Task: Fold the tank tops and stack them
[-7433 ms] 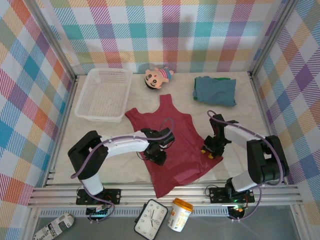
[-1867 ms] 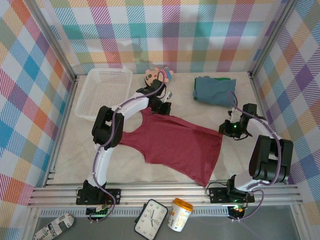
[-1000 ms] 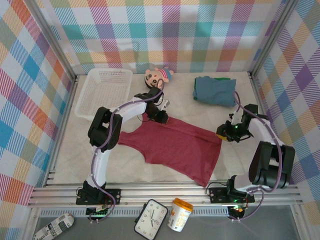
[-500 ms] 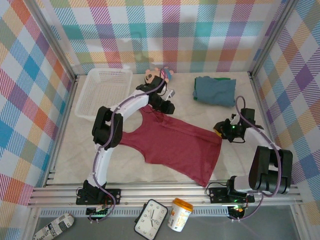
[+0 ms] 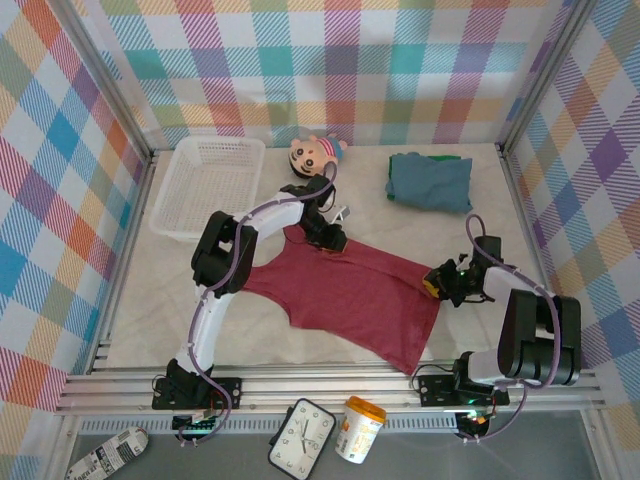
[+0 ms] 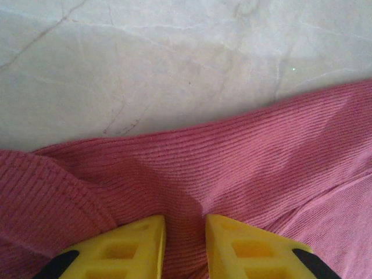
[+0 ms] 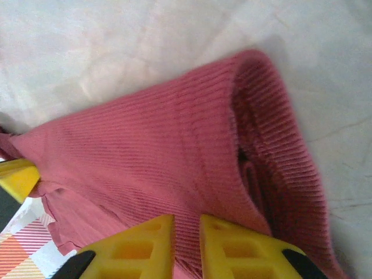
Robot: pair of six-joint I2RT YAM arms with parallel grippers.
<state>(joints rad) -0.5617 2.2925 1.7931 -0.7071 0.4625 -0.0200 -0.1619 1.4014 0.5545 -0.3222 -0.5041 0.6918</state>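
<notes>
Roughly two-thirds done, at a guess. Dark red tank top [image 5: 350, 295] spread flat mid-bench, turned sideways w/ neck end toward the left, not yet folded and not yet on the stack. Pinched at its far edge nr the neckline by left gripper [image 5: 332, 240], jaws clamped on a ridge of the ribbed knit w/ only a narrow gap between. Pinched at its right-hand edge by right gripper [image 5: 436, 284], jaws closed on the hem, cloth there curled up off the bench [image 5: 480, 230]. Reads as set-up for the first fold. Further back, far right: blue-grey tank top [image 5: 428, 182] folded to a neat rectangle, lying on green tank top [image 5: 445, 157], just a sliver of green poking out behind, so two of three seemingly sorted. Left to do: fold the red one, carry it over, lay it on that pile. White mesh basket [image 5: 165, 190] far left; doll [image 5: 313, 155] just beside its right corner, apart from all cloth. Below the bench's near edge: clock [image 5: 300, 438], orange-lidded tub [image 5: 358, 428], printed roll [image 5: 105, 455]. Writing: none legible; clock numerals, tub label and roll print too small to make out, no brand marks spotted.
</notes>
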